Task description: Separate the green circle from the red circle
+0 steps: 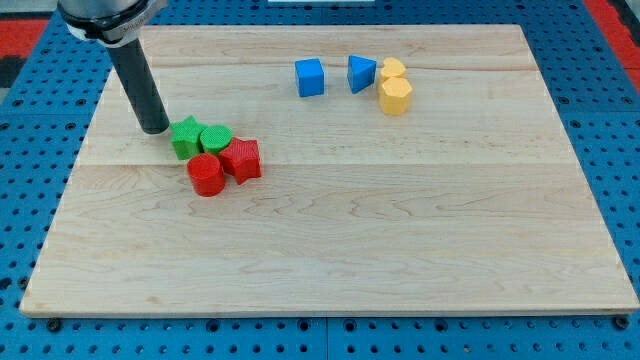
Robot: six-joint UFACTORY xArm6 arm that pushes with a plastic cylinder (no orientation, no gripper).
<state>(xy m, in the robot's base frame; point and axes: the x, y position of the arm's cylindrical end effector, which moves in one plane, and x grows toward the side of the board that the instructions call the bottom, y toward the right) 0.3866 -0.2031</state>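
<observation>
Green circle (216, 138) touching red circle (207, 175), left-centre of frame | my tip (155, 129) just left of green star (185, 137) | bare rod, holding nothing

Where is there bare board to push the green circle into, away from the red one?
Bare board: everything below the red circle and the middle stretch between it and the blue cube. Crowded: the green circle touches the green star and red star; my tip sits left of them.
</observation>
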